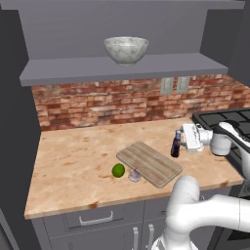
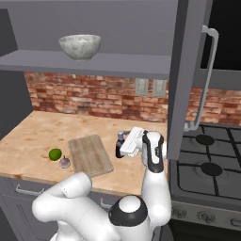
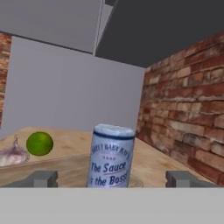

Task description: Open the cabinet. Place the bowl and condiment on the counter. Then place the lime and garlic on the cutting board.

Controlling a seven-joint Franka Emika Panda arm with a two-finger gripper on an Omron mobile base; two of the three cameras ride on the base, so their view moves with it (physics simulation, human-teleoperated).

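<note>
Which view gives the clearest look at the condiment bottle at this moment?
The hand view: the condiment stands upright and close, its label readable, between the open gripper's tips. In the left base view it is a small dark bottle beside the gripper; in the right base view the hand partly hides it.

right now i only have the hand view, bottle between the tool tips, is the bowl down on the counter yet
Observer: No, the bowl sits up on the cabinet shelf.
Operator: bottle on the board or off it
Observer: Off; the condiment stands on the counter right of the cutting board.
Operator: lime and garlic on it
Observer: No, the lime and garlic lie on the counter by the board's near-left edge.
</note>
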